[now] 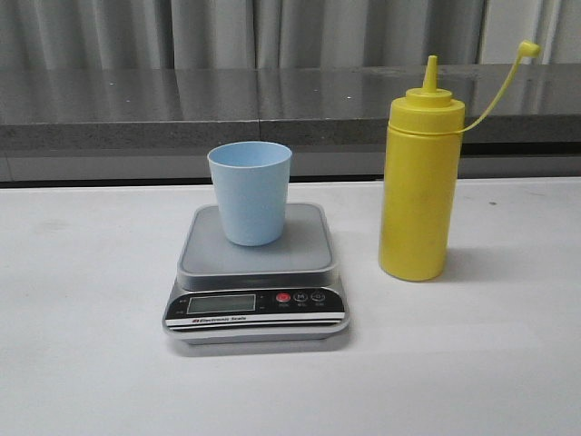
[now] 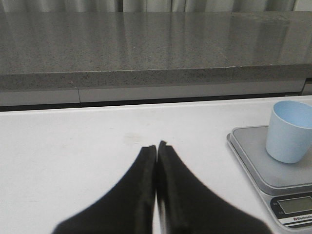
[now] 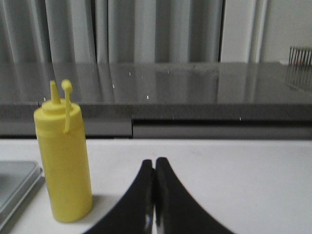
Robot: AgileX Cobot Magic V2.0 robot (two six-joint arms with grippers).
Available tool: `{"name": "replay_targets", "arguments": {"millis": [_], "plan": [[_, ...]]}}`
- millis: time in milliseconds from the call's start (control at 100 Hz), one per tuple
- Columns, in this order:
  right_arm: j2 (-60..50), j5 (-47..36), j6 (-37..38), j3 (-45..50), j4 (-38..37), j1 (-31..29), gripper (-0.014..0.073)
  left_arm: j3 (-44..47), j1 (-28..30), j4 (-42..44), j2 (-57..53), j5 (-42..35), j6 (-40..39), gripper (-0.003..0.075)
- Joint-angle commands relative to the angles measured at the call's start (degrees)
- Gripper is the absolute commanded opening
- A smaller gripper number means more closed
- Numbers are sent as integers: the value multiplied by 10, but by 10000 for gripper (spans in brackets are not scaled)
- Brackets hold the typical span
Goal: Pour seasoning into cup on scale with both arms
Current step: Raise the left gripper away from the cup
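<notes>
yellow squeeze bottle stands upright on the white bench, just right of the scale; nozzle uncapped, small cap hanging out on its thin tether. light blue cup sits upright on the grey scale platform. left pincer fingers pressed together, empty, above bare bench. right pincer likewise closed, empty, near the bottle. a dark grey stone ledge and grey curtains lie behind.
</notes>
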Motion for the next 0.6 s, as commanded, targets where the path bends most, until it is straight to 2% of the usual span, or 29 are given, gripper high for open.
{"name": "replay_targets", "arguments": {"millis": [0, 270, 500, 590], "plan": [[-11, -84, -4, -20, 4, -5, -69, -16, 2, -5, 5, -47, -1, -20], [38, -2, 3, -101, 4, -5, -69, -16, 2, -5, 5, -47, -1, -20], [173, -1, 2, -187, 4, -5, -69, -16, 2, -5, 5, -47, -1, -20], [234, -23, 2, -209, -7, -5, -69, -16, 2, -5, 5, -47, -1, -20]]}}
